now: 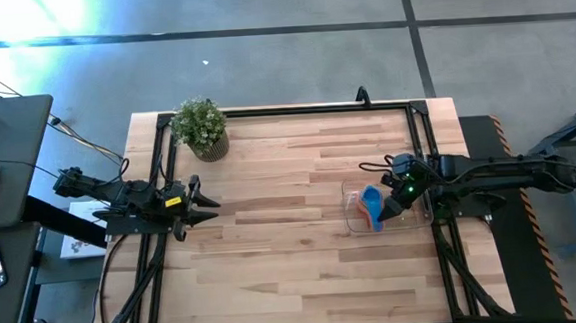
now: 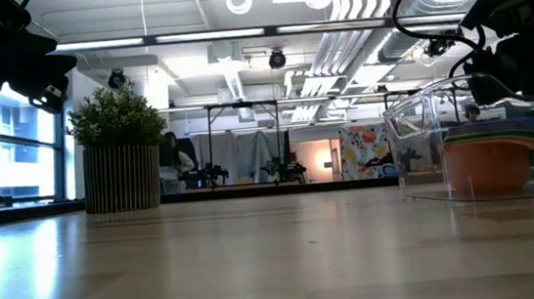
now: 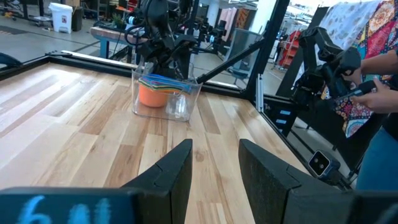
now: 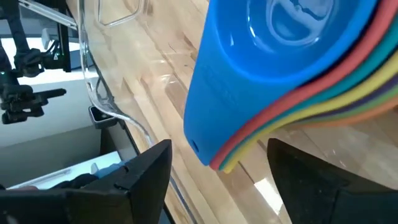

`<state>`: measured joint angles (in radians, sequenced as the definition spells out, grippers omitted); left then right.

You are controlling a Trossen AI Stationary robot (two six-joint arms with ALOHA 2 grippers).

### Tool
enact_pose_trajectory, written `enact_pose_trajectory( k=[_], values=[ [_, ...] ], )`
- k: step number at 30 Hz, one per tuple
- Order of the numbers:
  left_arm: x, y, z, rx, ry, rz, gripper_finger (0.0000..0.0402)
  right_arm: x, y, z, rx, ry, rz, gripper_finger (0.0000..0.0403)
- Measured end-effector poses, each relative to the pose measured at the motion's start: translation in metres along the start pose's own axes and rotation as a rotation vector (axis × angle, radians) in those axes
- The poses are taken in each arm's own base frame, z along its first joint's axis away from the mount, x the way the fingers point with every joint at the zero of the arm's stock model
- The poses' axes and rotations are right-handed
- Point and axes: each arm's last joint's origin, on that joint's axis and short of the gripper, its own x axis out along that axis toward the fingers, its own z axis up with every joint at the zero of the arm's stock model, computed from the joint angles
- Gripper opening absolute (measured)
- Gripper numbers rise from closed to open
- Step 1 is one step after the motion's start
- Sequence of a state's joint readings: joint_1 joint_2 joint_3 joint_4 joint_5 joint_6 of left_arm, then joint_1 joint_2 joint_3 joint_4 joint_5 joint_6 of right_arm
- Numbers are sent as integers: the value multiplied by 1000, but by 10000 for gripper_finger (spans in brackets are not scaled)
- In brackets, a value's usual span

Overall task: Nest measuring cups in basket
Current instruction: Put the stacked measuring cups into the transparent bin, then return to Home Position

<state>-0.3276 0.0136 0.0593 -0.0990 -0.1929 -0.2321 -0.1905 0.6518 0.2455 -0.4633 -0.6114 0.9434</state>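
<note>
The measuring cups (image 4: 280, 74) sit nested in one stack, the blue one on top, with orange and other coloured rims below it. The stack stands on the floor of the clear basket (image 1: 357, 217), at the table's right side. My right gripper (image 4: 217, 180) slants down over the basket, open. Its fingers stand on either side of the stacked handles' ends (image 4: 214, 158) with gaps on both sides. From across the table the stack (image 3: 158, 87) shows through the basket wall (image 3: 180, 106). My left gripper (image 3: 214, 168) waits open and level at the table's left side (image 1: 206, 205).
A round slatted pot with a green plant (image 1: 203, 129) stands at the far left of the table. A black frame rail (image 1: 295, 109) runs round the table's edges. Bare wood lies between the two arms. A person's hand with a controller (image 3: 367, 93) shows beyond the front edge.
</note>
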Motion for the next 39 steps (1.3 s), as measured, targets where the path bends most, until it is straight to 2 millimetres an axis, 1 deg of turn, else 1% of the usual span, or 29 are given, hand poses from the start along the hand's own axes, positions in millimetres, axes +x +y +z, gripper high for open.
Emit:
enact_pose_trajectory(
  k=[10,12,15,18,20,24,27,30,34,39],
  values=[
    [0,0,0,0,0,0,122,-12,4,-8,20,-45,65,257],
    [0,0,0,0,0,0,122,-16,7,-8,6,-61,87,257],
    [0,0,0,0,0,0,122,-27,20,-7,-50,-128,122,257],
    [0,0,0,0,0,0,122,-40,36,-4,-166,-250,127,257],
    [0,0,0,0,0,0,122,-50,47,0,-270,-372,105,257],
    [0,0,0,0,0,0,122,-66,68,8,-545,-652,56,257],
    [0,0,0,0,0,0,122,-73,77,11,-733,-773,41,257],
    [0,0,0,0,0,0,122,-76,77,9,-836,-798,4,257],
    [0,0,0,0,0,0,122,-82,73,1,-889,-824,-22,257],
    [0,0,0,0,0,0,122,-95,69,-10,-955,-922,-53,257]
  ],
)
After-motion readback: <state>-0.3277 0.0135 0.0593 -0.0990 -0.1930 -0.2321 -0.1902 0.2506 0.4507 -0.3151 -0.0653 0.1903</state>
